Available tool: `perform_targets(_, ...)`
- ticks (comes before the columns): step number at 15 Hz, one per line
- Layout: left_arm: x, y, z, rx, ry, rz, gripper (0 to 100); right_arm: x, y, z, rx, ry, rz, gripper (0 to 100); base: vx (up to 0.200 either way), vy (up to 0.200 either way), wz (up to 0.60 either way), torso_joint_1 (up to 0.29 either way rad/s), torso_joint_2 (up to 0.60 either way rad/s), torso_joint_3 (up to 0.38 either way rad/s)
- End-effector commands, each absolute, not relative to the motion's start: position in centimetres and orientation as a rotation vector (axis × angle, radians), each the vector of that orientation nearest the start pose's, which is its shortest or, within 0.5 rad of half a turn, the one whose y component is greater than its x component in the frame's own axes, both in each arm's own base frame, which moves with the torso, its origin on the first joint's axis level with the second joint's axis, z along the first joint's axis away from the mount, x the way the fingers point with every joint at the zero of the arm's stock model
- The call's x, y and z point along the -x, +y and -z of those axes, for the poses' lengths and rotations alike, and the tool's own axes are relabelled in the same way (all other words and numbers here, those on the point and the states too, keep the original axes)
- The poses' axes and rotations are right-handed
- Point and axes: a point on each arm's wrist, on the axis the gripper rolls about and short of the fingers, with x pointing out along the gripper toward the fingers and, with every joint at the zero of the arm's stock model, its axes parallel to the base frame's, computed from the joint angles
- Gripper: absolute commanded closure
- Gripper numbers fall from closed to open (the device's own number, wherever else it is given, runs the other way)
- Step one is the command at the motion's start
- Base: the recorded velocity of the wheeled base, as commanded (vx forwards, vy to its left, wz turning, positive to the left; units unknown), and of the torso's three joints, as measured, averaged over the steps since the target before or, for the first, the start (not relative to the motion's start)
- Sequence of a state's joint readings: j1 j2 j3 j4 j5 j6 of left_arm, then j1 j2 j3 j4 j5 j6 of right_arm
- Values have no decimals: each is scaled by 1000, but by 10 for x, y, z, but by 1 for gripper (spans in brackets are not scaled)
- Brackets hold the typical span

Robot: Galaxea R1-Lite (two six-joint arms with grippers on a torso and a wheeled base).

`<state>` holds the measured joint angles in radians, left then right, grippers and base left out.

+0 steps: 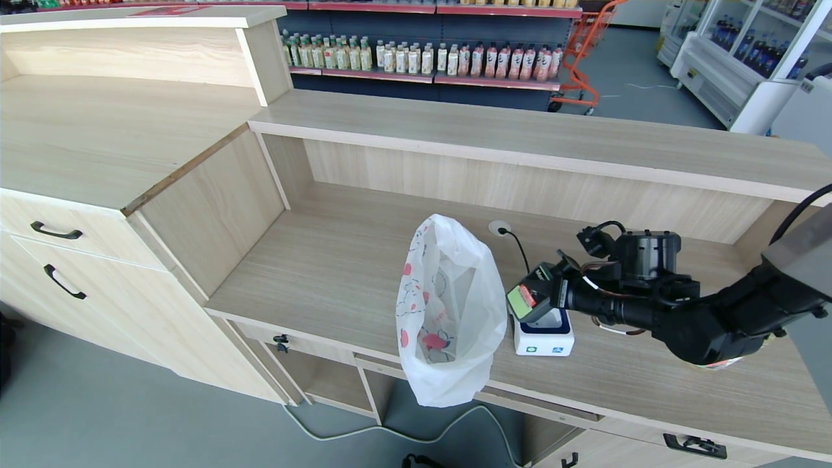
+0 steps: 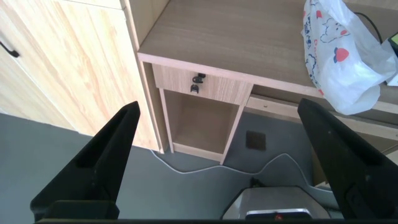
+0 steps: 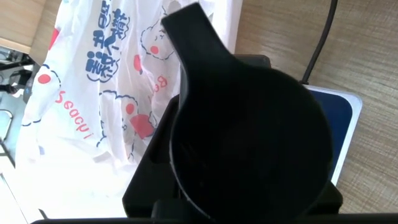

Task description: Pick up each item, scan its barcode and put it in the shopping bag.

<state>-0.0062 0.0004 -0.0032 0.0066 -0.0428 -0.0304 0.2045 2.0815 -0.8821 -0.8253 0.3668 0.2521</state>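
A white shopping bag (image 1: 448, 312) with red prints is found standing open at the near edge of the wooden counter (image 1: 338, 260), its bottom sagging over the edge. A white scanner (image 1: 545, 339) is set just right of it. A small item (image 1: 522, 303) with a green-and-red label is gripped by the right gripper (image 1: 537, 292) above the scanner. A black cable (image 1: 520, 250) is run from the scanner to a far grommet (image 1: 498, 227).

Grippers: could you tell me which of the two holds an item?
The right gripper, shut on a small item above the scanner; the left gripper hangs open and empty over the floor.
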Motion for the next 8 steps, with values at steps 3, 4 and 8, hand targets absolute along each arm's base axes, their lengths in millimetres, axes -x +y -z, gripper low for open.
perform_targets(3, 23, -1, -76, 31, 5, 47, 0, -358, 79, -105, -239, 388, -515, 100, 0, 0, 0, 0, 0, 0)
perform_targets(4, 23, -1, -76, 31, 4, 49, 0, -340, 71, -118, -124, 321, -522, 100, 0, 0, 0, 0, 0, 0)
perform_targets(8, 23, -1, -76, 31, 5, 49, 0, -265, 10, -148, 392, 165, -415, 100, 0, 0, 0, 0, 0, 0)
